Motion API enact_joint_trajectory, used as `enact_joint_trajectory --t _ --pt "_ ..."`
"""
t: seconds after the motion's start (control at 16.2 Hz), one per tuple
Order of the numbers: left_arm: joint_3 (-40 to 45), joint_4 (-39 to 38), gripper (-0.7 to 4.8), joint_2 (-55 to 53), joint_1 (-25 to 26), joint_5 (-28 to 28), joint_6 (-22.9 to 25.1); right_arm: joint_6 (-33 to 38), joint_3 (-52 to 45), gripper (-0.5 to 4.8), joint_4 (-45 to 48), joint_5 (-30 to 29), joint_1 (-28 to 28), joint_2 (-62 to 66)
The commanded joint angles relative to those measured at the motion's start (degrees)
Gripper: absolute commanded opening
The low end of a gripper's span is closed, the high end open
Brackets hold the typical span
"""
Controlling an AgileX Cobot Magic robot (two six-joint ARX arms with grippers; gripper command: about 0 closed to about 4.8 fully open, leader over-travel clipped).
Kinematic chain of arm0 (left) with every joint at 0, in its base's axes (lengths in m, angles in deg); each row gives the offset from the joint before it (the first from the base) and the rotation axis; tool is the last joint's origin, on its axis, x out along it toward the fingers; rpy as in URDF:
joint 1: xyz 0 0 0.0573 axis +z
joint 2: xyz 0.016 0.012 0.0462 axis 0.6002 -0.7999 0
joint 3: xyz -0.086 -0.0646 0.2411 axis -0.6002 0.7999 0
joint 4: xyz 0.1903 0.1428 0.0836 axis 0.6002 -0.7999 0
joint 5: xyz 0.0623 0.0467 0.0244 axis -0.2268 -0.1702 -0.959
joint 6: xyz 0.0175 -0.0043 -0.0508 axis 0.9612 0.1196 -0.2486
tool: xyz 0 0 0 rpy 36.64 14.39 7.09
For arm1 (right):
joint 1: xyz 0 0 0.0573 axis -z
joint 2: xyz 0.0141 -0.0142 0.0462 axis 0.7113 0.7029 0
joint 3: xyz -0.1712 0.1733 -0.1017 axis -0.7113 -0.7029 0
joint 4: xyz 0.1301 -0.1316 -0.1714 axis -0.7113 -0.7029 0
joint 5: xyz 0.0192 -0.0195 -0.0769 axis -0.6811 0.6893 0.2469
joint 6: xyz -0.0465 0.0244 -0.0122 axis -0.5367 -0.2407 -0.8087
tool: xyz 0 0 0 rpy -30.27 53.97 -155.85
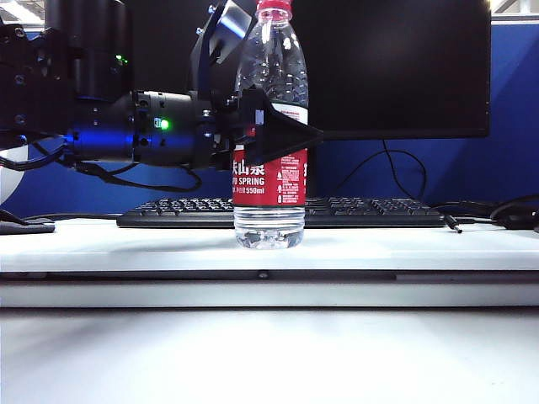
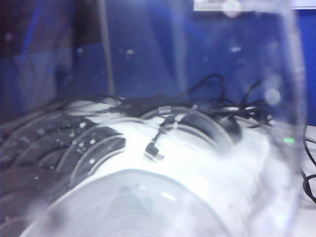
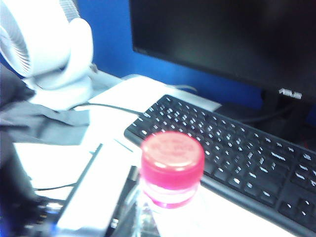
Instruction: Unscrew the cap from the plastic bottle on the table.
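Exterior view: the plastic bottle [image 1: 270,126] stands upright at the centre of the frame on the white table [image 1: 152,244], just in front of a black keyboard [image 1: 370,212]. Its red cap [image 1: 274,9] is screwed on at the very top edge of the picture. The left gripper [image 1: 278,133] comes in level from the left side of the frame, its black fingers [image 1: 290,135] closed around the bottle at the top of the red and white label, holding the body. A dark monitor [image 1: 396,67] fills the upper right behind the bottle.

Left wrist view: the clear, ribbed wall of the bottle [image 2: 148,163] fills nearly the whole frame, blurred, with cables and the table seen through it.

Right wrist view: the cap [image 3: 172,159] sits in the lower middle of the frame, seen from above, with the bottle's neck [image 3: 170,210] below it, the keyboard [image 3: 232,158] to the right and a white fan [image 3: 44,44] in the upper left. The right gripper's jaws are pressed together, and they hold nothing.
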Motion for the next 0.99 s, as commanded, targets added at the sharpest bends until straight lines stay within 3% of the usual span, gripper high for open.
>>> enact_joint_trajectory --t 0.06,0.31,0.56,0.99 --pt "0.11 -1.44 2.67 -0.13 0.07 0.00 0.22 -0.15 0.17 -0.04 1.84 0.09 0.26 0.11" --pt "0.11 -1.46 2.67 -0.13 0.07 0.00 0.20 -0.15 0.17 -0.04 4.83 0.02 1.84 0.13" --pt "0.11 -1.46 2.67 -0.13 0.07 -0.04 0.22 -0.68 0.20 -0.04 18.51 -0.02 2.91 0.26" --pt "0.11 -1.46 2.67 -0.13 0.09 -0.17 0.31 -3.19 0.17 -0.04 14.56 1.77 2.91 -1.84"
